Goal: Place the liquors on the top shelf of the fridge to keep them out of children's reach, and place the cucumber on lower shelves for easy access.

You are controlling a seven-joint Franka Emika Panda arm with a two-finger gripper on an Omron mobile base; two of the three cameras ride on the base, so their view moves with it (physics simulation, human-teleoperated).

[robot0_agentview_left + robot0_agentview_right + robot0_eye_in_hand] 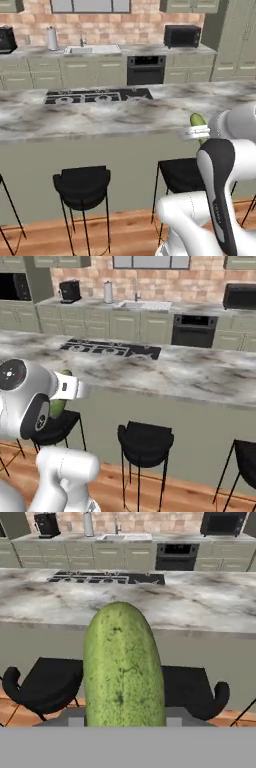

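- Cucumber (124, 667) sits nearest of all, rising lengthwise out of the gripper (125, 724) in the hand view, its rounded tip pointing toward the island; the jaws are clamped around its middle.
- From the two base views green shows both above and below the white gripper, so the hold is not at either end.
- Just beyond and below stand black bar stools (82, 186), tucked against the island's olive front; any swing of the arm should pass above them.
- Marble island counter (100, 117) with its inset black cooktop (97, 95) lies next, well apart from the load.
- Farthest back run the wall cabinets, sink (92, 49), built-in oven (145, 69) and microwave (182, 36) under red brick.
- My reading: this is the carry stage, with the base needing to turn toward the fridge.
- To do it well, keep the grip firm and the wrist level, drive smoothly so the long end does not lever loose, then aim for a lower shelf and release only once the cucumber rests flat.
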